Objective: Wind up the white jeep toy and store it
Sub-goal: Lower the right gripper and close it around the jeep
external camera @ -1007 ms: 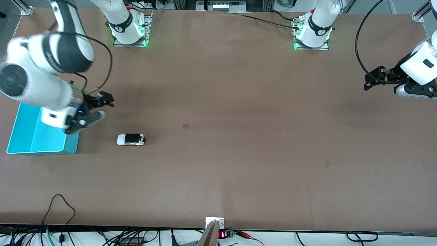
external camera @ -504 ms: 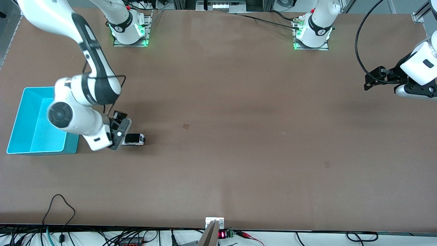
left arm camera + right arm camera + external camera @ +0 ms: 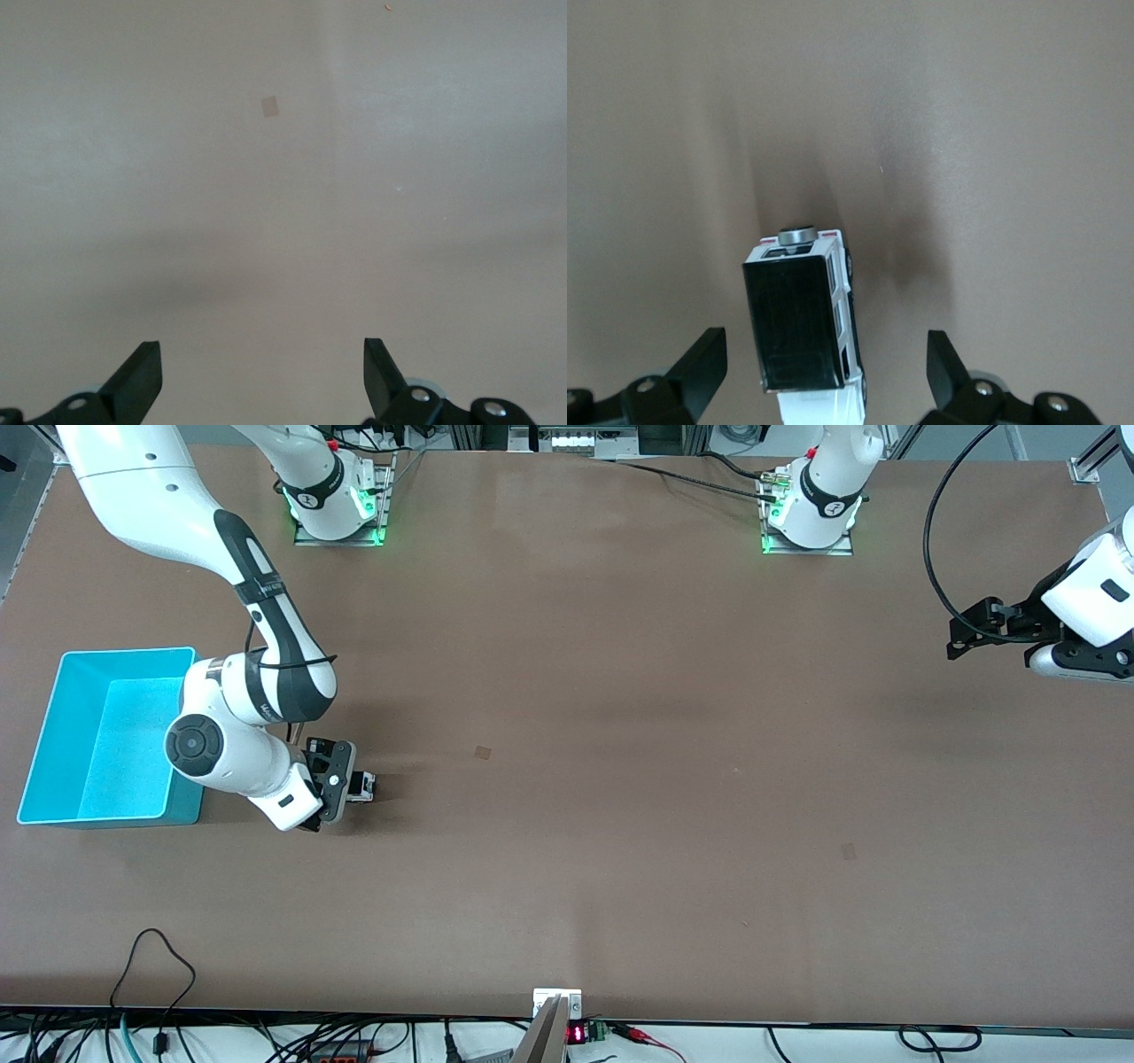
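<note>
White jeep toy [image 3: 361, 786] on the table [image 3: 620, 735], beside the turquoise bin [image 3: 53, 726] at the right arm's end; nothing lies between them but the right arm. Right gripper [image 3: 824, 372] low over the jeep, fingers spread wide either side of it, not touching. Left gripper [image 3: 261, 381] waits with fingers apart over bare table at the left arm's end.

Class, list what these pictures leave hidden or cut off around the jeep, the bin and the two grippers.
- Jeep: front view, right gripper covers most of it; right wrist view, its near end is cut off by the edge.
- Bin: front view, the right arm hides part of one side.
- Left gripper: front view, its open fingers cannot be made out.
</note>
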{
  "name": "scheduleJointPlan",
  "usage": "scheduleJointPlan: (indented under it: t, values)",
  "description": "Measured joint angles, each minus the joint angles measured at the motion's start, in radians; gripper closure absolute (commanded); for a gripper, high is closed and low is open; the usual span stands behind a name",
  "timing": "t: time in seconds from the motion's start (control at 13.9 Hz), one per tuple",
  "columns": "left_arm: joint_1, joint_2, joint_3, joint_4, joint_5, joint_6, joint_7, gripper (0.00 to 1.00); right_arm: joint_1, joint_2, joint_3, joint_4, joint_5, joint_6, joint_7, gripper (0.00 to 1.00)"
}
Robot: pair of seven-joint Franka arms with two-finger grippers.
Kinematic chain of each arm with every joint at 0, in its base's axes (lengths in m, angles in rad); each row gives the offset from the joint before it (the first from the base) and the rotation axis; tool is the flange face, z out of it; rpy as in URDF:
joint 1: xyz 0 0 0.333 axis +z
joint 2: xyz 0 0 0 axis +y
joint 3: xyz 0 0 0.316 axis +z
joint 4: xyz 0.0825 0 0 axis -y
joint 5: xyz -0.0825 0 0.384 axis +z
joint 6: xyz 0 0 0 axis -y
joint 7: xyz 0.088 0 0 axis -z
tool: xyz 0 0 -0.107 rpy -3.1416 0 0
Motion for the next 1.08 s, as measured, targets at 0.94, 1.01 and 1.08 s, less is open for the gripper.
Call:
scheduleJointPlan:
  t: [0.94, 1.01, 1.08]
  values:
    - [0.000, 0.000, 0.001, 0.000, 0.000, 0.000, 0.000, 0.00, -0.002, 0.011, -0.001, -0.095, 0.000, 0.135, -0.054, 0.77]
    - [0.000, 0.000, 0.001, 0.000, 0.000, 0.000, 0.000, 0.00, -0.002, 0.011, -0.002, -0.095, 0.000, 0.144, -0.081, 0.92]
    - [0.000, 0.000, 0.001, 0.000, 0.000, 0.000, 0.000, 0.00, -0.004, 0.010, -0.002, -0.095, 0.000, 0.150, -0.099, 1.00]
